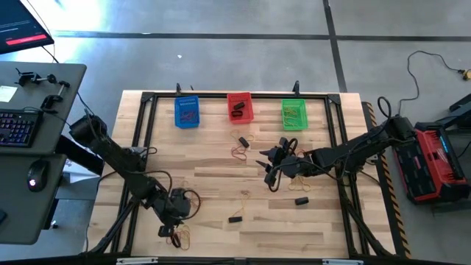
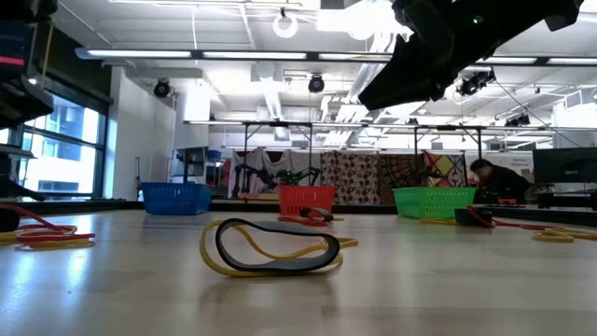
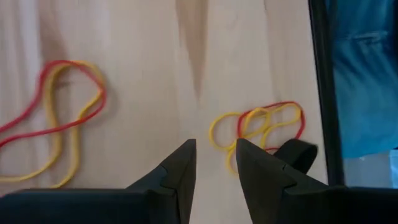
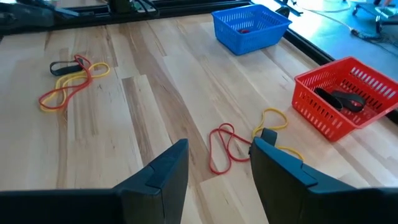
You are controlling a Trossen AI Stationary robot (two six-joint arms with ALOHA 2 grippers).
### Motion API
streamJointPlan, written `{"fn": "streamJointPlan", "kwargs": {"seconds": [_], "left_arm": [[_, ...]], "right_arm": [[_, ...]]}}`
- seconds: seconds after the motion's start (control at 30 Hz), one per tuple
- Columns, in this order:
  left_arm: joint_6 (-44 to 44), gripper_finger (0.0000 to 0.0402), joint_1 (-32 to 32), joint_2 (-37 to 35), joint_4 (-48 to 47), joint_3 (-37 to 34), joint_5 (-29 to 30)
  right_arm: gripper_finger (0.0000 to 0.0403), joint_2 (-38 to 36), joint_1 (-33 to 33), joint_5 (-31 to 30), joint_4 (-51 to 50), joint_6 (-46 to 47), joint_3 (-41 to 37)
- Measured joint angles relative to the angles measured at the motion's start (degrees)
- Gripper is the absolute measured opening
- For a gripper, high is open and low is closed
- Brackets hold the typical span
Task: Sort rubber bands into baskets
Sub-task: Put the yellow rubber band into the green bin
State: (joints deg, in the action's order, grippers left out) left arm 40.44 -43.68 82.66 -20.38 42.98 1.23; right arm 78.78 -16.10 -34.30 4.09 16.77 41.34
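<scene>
Loose rubber bands lie flat on the wooden table. My left gripper (image 1: 174, 224) (image 3: 215, 167) stands open near the table's near left edge, just short of a tangle of red and yellow bands (image 3: 260, 126) with a black band (image 3: 300, 153) beside it. A red and yellow pair (image 3: 55, 121) lies farther off. My right gripper (image 1: 262, 157) (image 4: 219, 168) hangs open over the table's middle, above a red band (image 4: 221, 149), a yellow band (image 4: 274, 118) and a black one (image 4: 267, 134). The blue basket (image 1: 187, 112), red basket (image 1: 240, 107) and green basket (image 1: 294, 115) stand along the far edge.
More bands lie scattered: a black and yellow one (image 2: 270, 248) close to the low camera, black pieces (image 1: 235, 218) (image 1: 302, 200), and a yellow one (image 1: 245, 195). The red basket holds black bands (image 4: 341, 99). A black frame rail (image 3: 323, 93) runs beside my left gripper. A person (image 2: 494, 177) sits far behind the table.
</scene>
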Motion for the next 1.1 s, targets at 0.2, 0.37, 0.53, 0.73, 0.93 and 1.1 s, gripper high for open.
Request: {"fn": "streamJointPlan", "kwargs": {"seconds": [0.2,0.37,0.53,0.73,0.93,1.1], "left_arm": [[8.2,0.0108,0.0,5.4,9.7,0.0,-1.0],[13.3,0.0108,0.0,10.6,14.3,0.0,-1.4],[15.3,0.0108,-0.4,13.9,8.0,3.2,-3.5],[12.1,0.0096,-1.4,14.7,-5.3,8.8,-1.6],[11.9,0.0080,-2.7,15.3,-6.6,9.0,-1.0],[12.0,0.0072,-2.8,16.6,-6.0,9.2,-0.7]], "right_arm": [[0.0161,0.0,0.0,0.0,0.2,-2.3,0.0],[0.0161,0.0,0.0,0.0,0.2,-4.6,0.0],[0.0161,0.0,0.0,0.0,0.0,-6.6,0.0],[0.0161,0.0,0.0,0.0,0.0,-8.2,0.0],[0.0161,0.0,0.0,0.0,-0.1,-8.0,0.0],[0.0161,0.0,0.0,0.0,-0.3,-7.8,0.0]]}}
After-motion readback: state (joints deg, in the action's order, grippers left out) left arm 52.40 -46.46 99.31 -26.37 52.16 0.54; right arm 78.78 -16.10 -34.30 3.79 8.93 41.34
